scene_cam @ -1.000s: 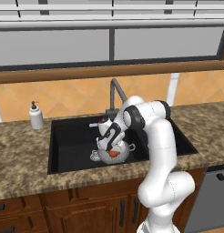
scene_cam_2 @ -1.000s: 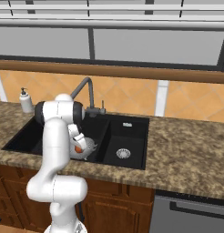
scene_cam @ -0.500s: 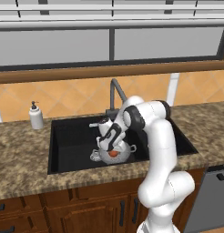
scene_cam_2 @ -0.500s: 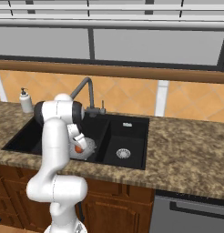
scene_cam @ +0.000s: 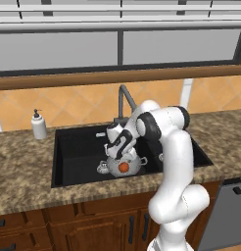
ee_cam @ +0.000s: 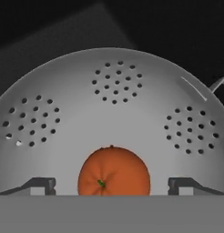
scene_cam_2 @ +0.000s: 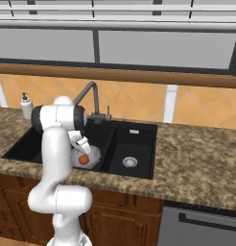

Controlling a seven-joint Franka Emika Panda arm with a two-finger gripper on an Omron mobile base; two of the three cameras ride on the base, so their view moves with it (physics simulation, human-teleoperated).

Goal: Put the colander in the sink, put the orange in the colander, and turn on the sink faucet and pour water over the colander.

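The pale grey colander point(scene_cam: 133, 166) stands in the wider left basin of the black sink point(scene_cam: 73, 147), and it also shows as colander point(scene_cam_2: 92, 156) and colander point(ee_cam: 114, 104). The orange point(ee_cam: 114, 173) lies on its bottom, visible too as orange point(scene_cam: 123, 167) and orange point(scene_cam_2: 83, 159). My gripper point(ee_cam: 111, 185) hangs open just above the fruit, one fingertip on each side and apart from it. From the base it appears as gripper point(scene_cam: 115, 150) and gripper point(scene_cam_2: 83, 146). The dark gooseneck faucet point(scene_cam: 123, 100) rises behind the colander. No water stream shows.
A white soap dispenser point(scene_cam: 38, 125) stands on the granite counter left of the sink. The narrower right basin, with its silver drain point(scene_cam_2: 130, 162), holds nothing. A window runs along the wall behind the faucet point(scene_cam_2: 89, 91).
The orange sits slightly lower in the colander than a second ago. The arm has barely moved.
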